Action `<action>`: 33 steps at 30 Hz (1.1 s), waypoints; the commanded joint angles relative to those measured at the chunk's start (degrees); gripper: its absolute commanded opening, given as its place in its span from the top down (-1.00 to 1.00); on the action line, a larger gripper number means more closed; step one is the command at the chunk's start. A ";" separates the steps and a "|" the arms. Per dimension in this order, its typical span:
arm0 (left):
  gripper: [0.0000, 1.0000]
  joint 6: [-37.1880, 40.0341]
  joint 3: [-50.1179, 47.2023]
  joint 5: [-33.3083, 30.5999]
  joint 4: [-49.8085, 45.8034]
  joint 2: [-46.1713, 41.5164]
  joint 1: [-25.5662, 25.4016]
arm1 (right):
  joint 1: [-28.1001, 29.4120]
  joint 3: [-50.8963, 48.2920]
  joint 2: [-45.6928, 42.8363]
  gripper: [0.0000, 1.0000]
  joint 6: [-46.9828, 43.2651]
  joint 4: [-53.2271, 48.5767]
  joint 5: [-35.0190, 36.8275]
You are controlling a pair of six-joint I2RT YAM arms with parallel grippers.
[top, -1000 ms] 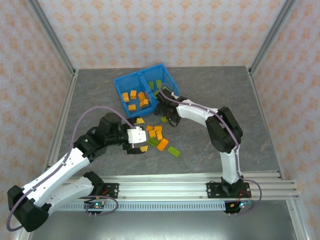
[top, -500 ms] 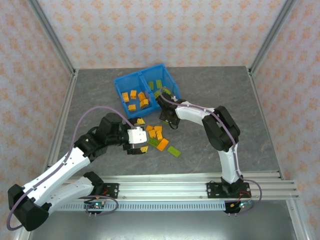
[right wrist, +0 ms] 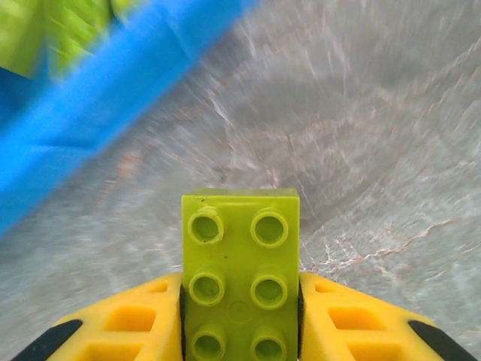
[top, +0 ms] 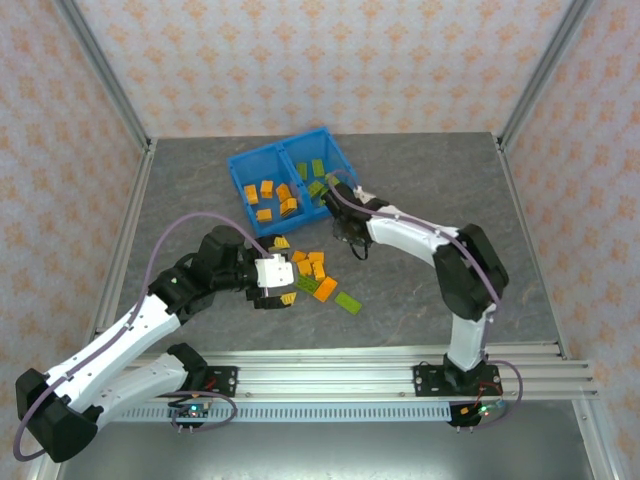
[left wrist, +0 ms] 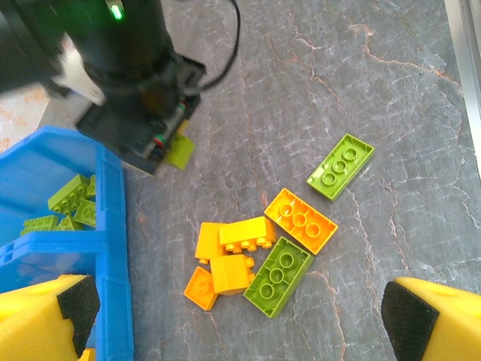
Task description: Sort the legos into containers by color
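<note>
Lego (right wrist: 240, 278), lime green, in right jaws — near end cropped, bin (right wrist: 113, 98) blurred

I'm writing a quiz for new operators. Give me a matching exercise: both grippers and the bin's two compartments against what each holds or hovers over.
1. left gripper
2. right gripper
3. left compartment, top view
4. right compartment, top view

A. holds lime green legos
B. shut on a lime green brick
C. open above loose bricks on the table
D. holds orange legos

Pairs: 1-C, 2-B, 3-D, 4-A
</note>
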 commanded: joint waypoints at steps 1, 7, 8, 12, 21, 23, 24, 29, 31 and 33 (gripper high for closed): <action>-0.99 -1.90 0.43 -1.28 4.01 -2.48 -0.89 | 1.39 1.86 -6.65 0.38 -9.71 3.11 6.81; -0.99 -5.35 -2.06 -7.55 10.57 -6.15 -0.90 | -0.27 20.09 2.93 0.39 -27.91 -0.17 5.22; -0.99 -5.40 -2.27 -9.00 10.91 -6.58 -0.90 | -1.18 24.35 5.69 0.39 -29.27 -1.08 3.95; -0.99 -5.15 -2.76 -15.71 11.74 -8.54 -1.07 | -4.24 41.58 18.07 0.39 -32.44 -5.20 1.84; -0.99 -6.82 -3.90 -21.81 15.25 -10.09 -1.33 | -8.30 75.03 42.54 0.33 -31.77 -14.79 -5.20; -0.99 -7.30 -3.70 -21.20 15.20 -9.64 -1.42 | -8.46 75.72 43.70 0.28 -30.70 -13.67 -6.69; -0.99 -7.25 -3.68 -20.97 15.12 -9.47 -1.42 | -8.40 75.76 43.97 0.23 -30.60 -13.21 -8.30; -0.99 -6.54 -3.30 -20.27 14.14 -9.06 -1.52 | -8.28 79.54 43.33 -0.20 -28.70 -14.43 -8.75; -0.99 -6.26 -3.37 -20.39 13.82 -9.08 -1.51 | -8.27 79.37 41.21 -0.23 -28.27 -14.88 -8.07; -0.99 -5.98 -3.39 -20.46 13.72 -9.01 -1.48 | -8.27 77.94 38.05 -0.24 -28.03 -15.38 -8.00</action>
